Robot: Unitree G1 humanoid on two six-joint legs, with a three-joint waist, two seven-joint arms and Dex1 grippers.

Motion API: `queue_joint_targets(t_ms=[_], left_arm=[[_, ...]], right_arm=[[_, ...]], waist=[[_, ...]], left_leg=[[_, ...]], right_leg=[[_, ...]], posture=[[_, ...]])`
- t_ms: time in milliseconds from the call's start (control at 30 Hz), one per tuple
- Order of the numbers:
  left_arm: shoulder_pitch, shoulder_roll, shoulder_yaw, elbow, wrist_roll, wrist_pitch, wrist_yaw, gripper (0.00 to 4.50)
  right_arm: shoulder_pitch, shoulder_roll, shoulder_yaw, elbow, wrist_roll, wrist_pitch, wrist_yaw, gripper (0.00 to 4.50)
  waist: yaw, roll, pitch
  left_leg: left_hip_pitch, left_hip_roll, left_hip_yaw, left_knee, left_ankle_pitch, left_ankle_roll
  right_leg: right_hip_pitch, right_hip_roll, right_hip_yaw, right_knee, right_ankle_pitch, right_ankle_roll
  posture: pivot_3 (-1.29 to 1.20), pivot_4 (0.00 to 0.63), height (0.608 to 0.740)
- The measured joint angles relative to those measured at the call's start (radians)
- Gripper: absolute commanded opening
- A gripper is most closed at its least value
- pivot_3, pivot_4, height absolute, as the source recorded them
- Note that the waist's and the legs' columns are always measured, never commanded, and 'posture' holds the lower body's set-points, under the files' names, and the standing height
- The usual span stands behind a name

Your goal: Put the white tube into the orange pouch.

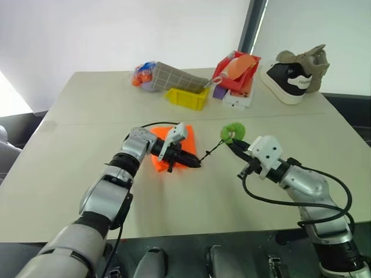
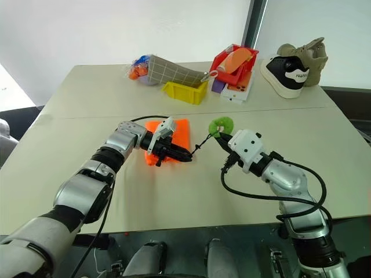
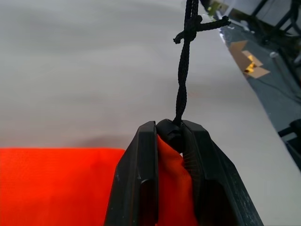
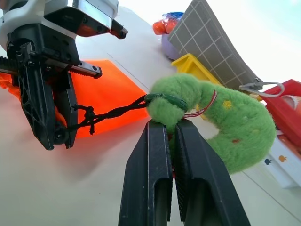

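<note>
The orange pouch [image 1: 188, 139] is partly lifted off the beige table [image 1: 87, 116], just in front of its middle. My left gripper [image 1: 194, 162] is shut on the pouch's gathered mouth [image 3: 171, 160], right where the black cord [image 3: 182, 89] comes out. The cord runs taut to the right, to a green fuzzy tag [image 4: 221, 122]. My right gripper [image 4: 169, 125] is shut on that tag and holds it a little above the table [image 1: 233, 132]. The white tube is out of view.
At the table's far side stand a yellow bin [image 1: 186, 97], a grid-patterned grey piece [image 1: 174, 76], a red bin [image 1: 223, 72] holding a pale orange roll, and a black-and-white shoe [image 1: 293, 78]. The table's front edge runs just below both arms.
</note>
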Motion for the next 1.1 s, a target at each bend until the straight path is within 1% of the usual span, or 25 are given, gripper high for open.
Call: queue_joint_targets(t_ms=[133,233,433,633,700,767,800,867,900,933,1000,1033,1100], left_arm=[[0.027,0.011,0.024,-0.045,-0.001,-0.017,0.034,0.21],[0.088,0.039,0.025,-0.129,0.000,-0.043,0.050,0.21],[0.190,0.107,0.018,-0.267,0.024,-0.093,0.115,0.21],[0.261,0.133,0.016,-0.364,0.035,-0.106,0.170,0.21],[0.284,0.140,0.017,-0.394,0.033,-0.094,0.185,1.28],[0.309,0.158,0.018,-0.426,0.024,-0.049,0.181,2.21],[0.320,0.168,0.019,-0.445,0.013,-0.032,0.180,2.79],[0.335,0.180,0.019,-0.483,0.010,-0.013,0.195,3.72],[0.343,0.188,0.022,-0.504,0.009,-0.008,0.208,4.35],[0.352,0.197,0.028,-0.524,0.005,0.001,0.218,4.43],[0.381,0.214,0.059,-0.585,-0.018,0.050,0.251,4.50],[0.414,0.228,0.094,-0.640,-0.049,0.095,0.273,4.50],[0.467,0.249,0.164,-0.721,-0.107,0.175,0.315,4.50]], right_arm=[[-0.021,0.001,0.002,0.043,-0.056,0.000,-0.050,0.00],[-0.041,0.003,0.005,0.100,-0.119,0.014,-0.110,0.00],[-0.092,0.003,0.010,0.207,-0.212,0.043,-0.212,0.00],[-0.121,0.003,0.013,0.250,-0.246,0.047,-0.240,0.00],[-0.124,0.004,0.021,0.258,-0.248,0.051,-0.241,0.00],[-0.132,0.007,0.021,0.267,-0.256,0.059,-0.255,0.00],[-0.132,0.007,0.020,0.267,-0.261,0.061,-0.260,0.00],[-0.132,0.007,0.021,0.267,-0.266,0.063,-0.260,0.00],[-0.132,0.007,0.021,0.267,-0.268,0.065,-0.260,0.00],[-0.131,0.007,0.021,0.267,-0.268,0.070,-0.259,0.00],[-0.122,0.007,0.021,0.261,-0.259,0.089,-0.232,0.71],[-0.106,0.007,0.021,0.246,-0.239,0.105,-0.207,0.99],[-0.069,0.007,0.022,0.223,-0.206,0.126,-0.159,1.97]], waist=[[0.000,0.000,0.000],[-0.001,0.000,0.000],[0.000,0.000,0.000],[0.001,0.001,0.000],[0.000,0.001,0.000],[-0.002,0.001,0.000],[-0.003,0.001,0.000],[-0.002,0.001,-0.001],[-0.002,0.001,-0.001],[-0.003,0.001,-0.001],[-0.005,0.001,-0.001],[-0.007,0.001,-0.001],[-0.007,0.001,-0.001]], left_leg=[[0.000,0.000,0.000,0.000,0.000,0.000],[0.000,0.000,0.000,0.000,0.000,0.000],[0.001,0.000,0.000,0.000,0.000,0.000],[0.001,0.000,0.000,0.000,0.000,0.000],[0.001,0.000,0.000,0.000,0.000,0.000],[0.001,0.000,0.000,0.000,0.000,0.000],[0.001,0.000,0.000,0.000,0.000,0.000],[0.001,0.000,0.000,0.001,0.000,0.000],[0.002,0.000,0.000,0.001,0.000,0.000],[0.002,0.000,0.000,0.001,0.000,0.000],[0.002,0.000,0.000,0.002,0.000,0.000],[0.002,0.000,0.000,0.001,0.000,0.000],[0.002,0.000,-0.001,0.001,0.000,0.000]], right_leg=[[0.000,0.000,0.000,0.000,0.000,0.000],[0.000,0.000,0.000,0.001,0.002,-0.003],[0.000,0.000,0.000,0.002,0.002,-0.004],[0.000,0.000,0.000,0.001,0.002,-0.004],[0.000,0.000,0.000,0.002,0.002,-0.004],[0.000,0.000,0.000,0.002,0.002,-0.004],[0.000,0.000,0.000,0.003,0.002,-0.004],[0.000,0.000,0.000,0.003,0.002,-0.004],[0.000,0.000,0.000,0.003,0.002,-0.004],[0.000,0.000,0.000,0.004,0.002,-0.004],[0.000,0.000,0.000,0.005,0.001,-0.006],[0.000,0.000,0.001,0.005,0.001,-0.006],[0.000,0.000,0.001,0.006,0.001,-0.005]], posture=[[0.00,0.150,0.740],[0.00,0.150,0.740],[0.00,0.150,0.740],[0.00,0.150,0.740],[0.00,0.150,0.740],[0.00,0.150,0.740],[0.00,0.150,0.740],[0.00,0.150,0.740],[0.00,0.150,0.740],[0.00,0.150,0.740],[0.00,0.150,0.740],[0.00,0.150,0.740],[0.00,0.150,0.740]])
